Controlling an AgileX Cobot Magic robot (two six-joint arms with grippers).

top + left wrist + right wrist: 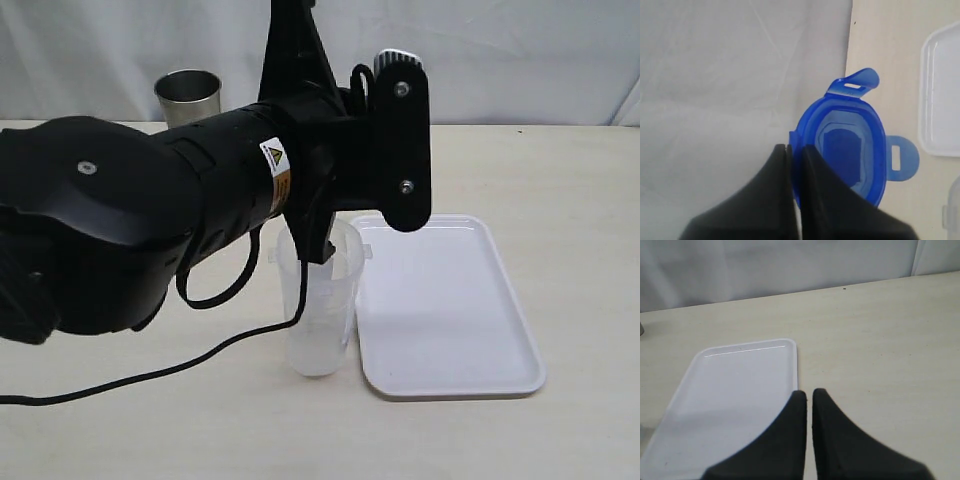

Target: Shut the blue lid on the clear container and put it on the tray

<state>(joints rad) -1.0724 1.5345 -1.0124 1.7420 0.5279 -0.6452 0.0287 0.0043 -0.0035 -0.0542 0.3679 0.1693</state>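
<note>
My left gripper (794,149) is shut on the rim of the blue lid (845,145), which hangs in the air with its snap flaps spread out. In the exterior view the left arm fills the left half. Its fingers (322,245) are nearly level, well above the open mouth of the clear container (320,310), and the lid is hidden behind the arm. The container stands upright on the table just left of the white tray (450,310). My right gripper (806,392) is shut on nothing and hovers over the table beside the tray's edge (730,390).
A steel tumbler (189,97) stands at the back left of the table. A black cable (200,355) trails from the left arm across the table in front of the container. A white cloth backdrop hangs behind the table.
</note>
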